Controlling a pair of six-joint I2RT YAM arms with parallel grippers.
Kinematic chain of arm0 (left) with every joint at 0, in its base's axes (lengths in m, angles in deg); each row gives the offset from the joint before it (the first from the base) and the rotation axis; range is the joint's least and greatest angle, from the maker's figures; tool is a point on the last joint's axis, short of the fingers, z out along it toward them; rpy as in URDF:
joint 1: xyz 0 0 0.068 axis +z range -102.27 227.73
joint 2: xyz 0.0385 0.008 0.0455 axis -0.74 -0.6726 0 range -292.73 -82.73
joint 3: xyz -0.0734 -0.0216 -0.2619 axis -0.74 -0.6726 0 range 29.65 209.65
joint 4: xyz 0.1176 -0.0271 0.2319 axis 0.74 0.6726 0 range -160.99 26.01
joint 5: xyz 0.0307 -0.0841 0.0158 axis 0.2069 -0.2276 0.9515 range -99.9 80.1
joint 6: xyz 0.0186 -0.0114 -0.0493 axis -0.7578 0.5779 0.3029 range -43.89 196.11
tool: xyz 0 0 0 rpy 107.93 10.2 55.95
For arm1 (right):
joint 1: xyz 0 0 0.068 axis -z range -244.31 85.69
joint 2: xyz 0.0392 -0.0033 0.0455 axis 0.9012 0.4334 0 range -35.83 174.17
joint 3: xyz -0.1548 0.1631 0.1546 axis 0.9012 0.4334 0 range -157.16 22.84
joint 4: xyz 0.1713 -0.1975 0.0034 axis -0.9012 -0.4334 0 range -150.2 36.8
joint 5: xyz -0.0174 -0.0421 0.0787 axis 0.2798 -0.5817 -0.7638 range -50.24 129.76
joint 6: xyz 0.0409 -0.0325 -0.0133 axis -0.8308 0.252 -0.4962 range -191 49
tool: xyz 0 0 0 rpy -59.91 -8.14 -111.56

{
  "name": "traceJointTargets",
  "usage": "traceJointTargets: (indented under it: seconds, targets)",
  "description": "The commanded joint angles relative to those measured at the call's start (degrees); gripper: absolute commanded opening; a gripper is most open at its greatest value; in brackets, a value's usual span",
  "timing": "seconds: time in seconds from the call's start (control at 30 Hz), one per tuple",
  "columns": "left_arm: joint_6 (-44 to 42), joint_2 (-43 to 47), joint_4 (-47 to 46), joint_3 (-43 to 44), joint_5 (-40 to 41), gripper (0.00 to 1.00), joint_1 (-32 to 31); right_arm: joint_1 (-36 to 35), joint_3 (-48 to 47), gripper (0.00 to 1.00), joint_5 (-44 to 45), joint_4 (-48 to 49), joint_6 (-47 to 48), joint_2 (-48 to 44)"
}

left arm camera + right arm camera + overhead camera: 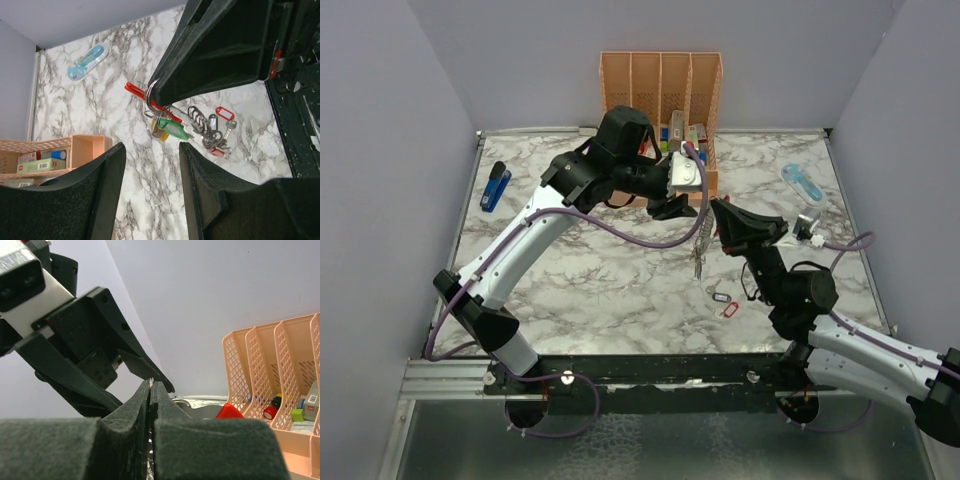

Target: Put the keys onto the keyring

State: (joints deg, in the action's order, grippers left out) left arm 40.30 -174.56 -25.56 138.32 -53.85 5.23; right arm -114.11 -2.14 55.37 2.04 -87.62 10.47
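Note:
My right gripper (717,208) (151,385) is shut, pinching a thin silver edge of the keyring (134,90). The keyring's red body and grey metal side (227,411) show just past the fingertips. Green and yellow tagged keys (170,129) and a string of silver rings dangle below it, above the table (700,252). More keys (220,132) with a red tag lie on the marble (724,303). My left gripper (680,207) (150,165) hovers just left of the bunch. Its jaws stand apart and there is only bare marble between them.
A peach file organiser (660,80) (75,150) with small items stands at the back centre. A blue stapler-like object (496,186) lies at far left. A light blue object (802,182) (87,61) lies at right.

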Motion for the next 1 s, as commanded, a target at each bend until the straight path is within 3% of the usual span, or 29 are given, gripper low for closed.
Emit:
traceJointTargets:
  seconds: [0.0,0.37,0.73,0.97]
  targets:
    - [-0.8,-0.3,-2.6,-1.3,1.9,0.50,-0.4,-0.2,-1.8,0.01,0.1,1.0,-1.6,-1.2]
    - [0.3,-1.2,-4.2,-0.3,1.4,0.48,-0.6,-0.2,-1.1,0.01,0.2,0.9,-2.8,-1.2]
    - [0.9,-2.1,-3.8,0.5,-0.5,0.39,-1.4,-0.2,-0.6,0.01,1.1,0.9,-2.9,-0.8]
    - [0.9,-1.7,-1.6,2.4,-2.4,0.41,-1.5,-0.2,0.0,0.01,2.1,1.0,-2.8,-0.8]
